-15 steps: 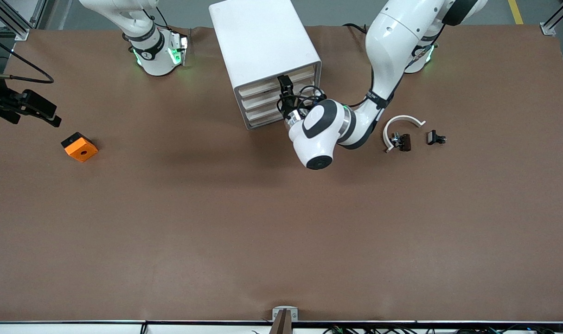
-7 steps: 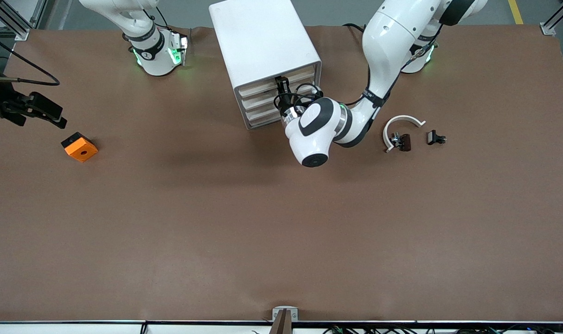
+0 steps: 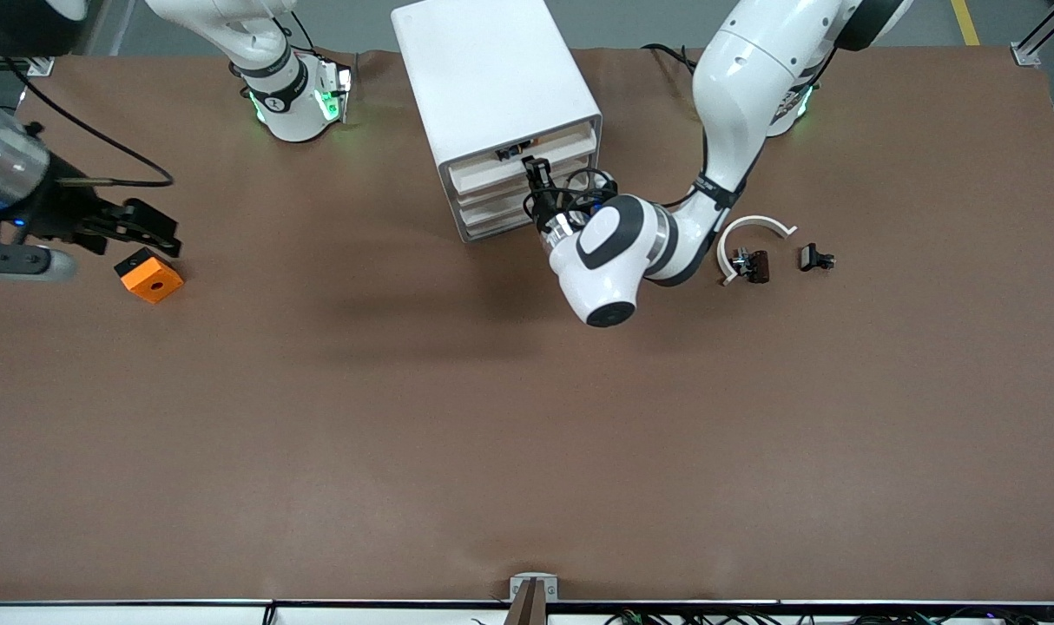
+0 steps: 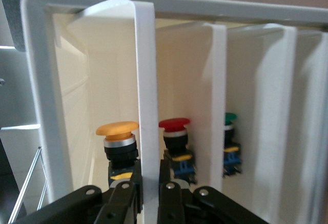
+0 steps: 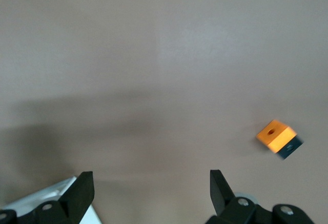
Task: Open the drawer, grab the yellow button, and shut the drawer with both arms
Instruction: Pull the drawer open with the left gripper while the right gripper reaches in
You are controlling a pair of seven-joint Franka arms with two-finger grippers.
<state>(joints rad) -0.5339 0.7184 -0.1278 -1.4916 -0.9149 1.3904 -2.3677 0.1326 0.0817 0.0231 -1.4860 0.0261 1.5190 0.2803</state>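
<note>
A white drawer cabinet (image 3: 492,78) stands between the two arm bases. Its top drawer (image 3: 527,163) sits pulled out a little. My left gripper (image 3: 537,174) is shut on the drawer's white front wall (image 4: 147,106), one finger on each face, as the left wrist view (image 4: 148,198) shows. Inside the drawer stands the button (image 4: 118,134), with an orange-yellow cap on a black body, close to one finger. My right gripper (image 3: 141,227) hangs open with nothing in it over the table at the right arm's end, beside the orange block; its jaws (image 5: 151,193) stand wide apart.
A red-capped button (image 4: 174,131) and a green-capped one (image 4: 230,126) stand in separate drawers below the orange-yellow one. An orange square block (image 3: 148,274) (image 5: 277,138) lies under the right gripper's reach. A white arc with a black clip (image 3: 751,247) and a second clip (image 3: 815,258) lie toward the left arm's end.
The left gripper closed on the drawer front and drew the top drawer out a little. The right arm swung in over the table toward the orange block.
</note>
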